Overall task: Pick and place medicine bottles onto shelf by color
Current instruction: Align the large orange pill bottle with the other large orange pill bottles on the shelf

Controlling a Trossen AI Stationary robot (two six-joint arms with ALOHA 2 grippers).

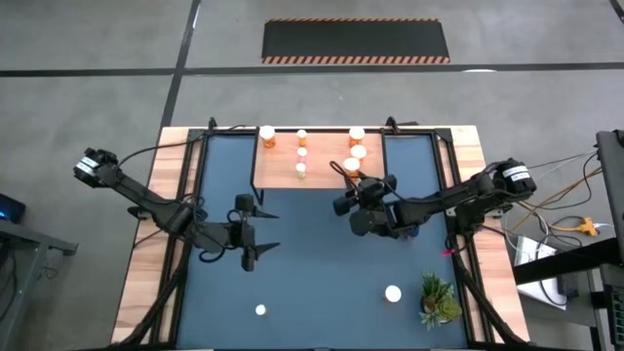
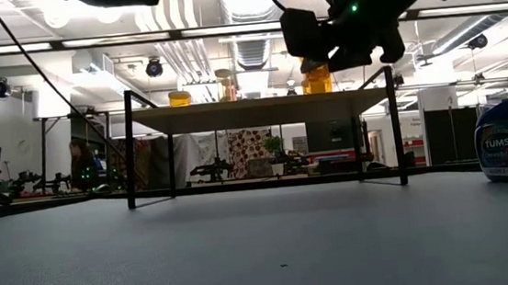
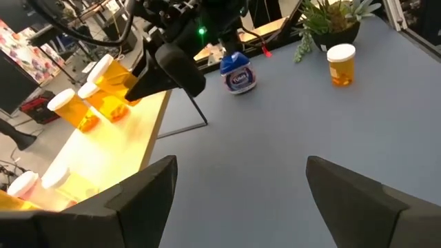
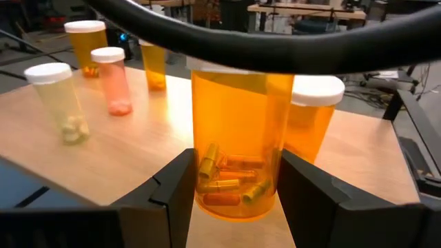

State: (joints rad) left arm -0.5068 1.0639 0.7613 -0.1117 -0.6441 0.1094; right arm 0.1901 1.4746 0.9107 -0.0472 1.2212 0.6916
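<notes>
Waiting spread wide over the mat, the left gripper [image 1: 259, 244] holds nothing, while the right gripper [image 4: 231, 180] pinches a smooth, translucent orange bottle [image 4: 238, 141] of capsules just above the pale wooden shelf [image 4: 131, 148]. Risky spot, I'd say: a white-capped orange bottle [image 4: 311, 114] stands just behind the jaws, and a tilted release could knock it over.

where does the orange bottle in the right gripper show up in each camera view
High view: orange bottle at the shelf's right part.
Low view: above the shelf top, under the right gripper.
Left wrist view: beside the shelf's other orange bottles.
Right wrist view: centre, between the fingers.
Shared landmark: the shelf.
</notes>
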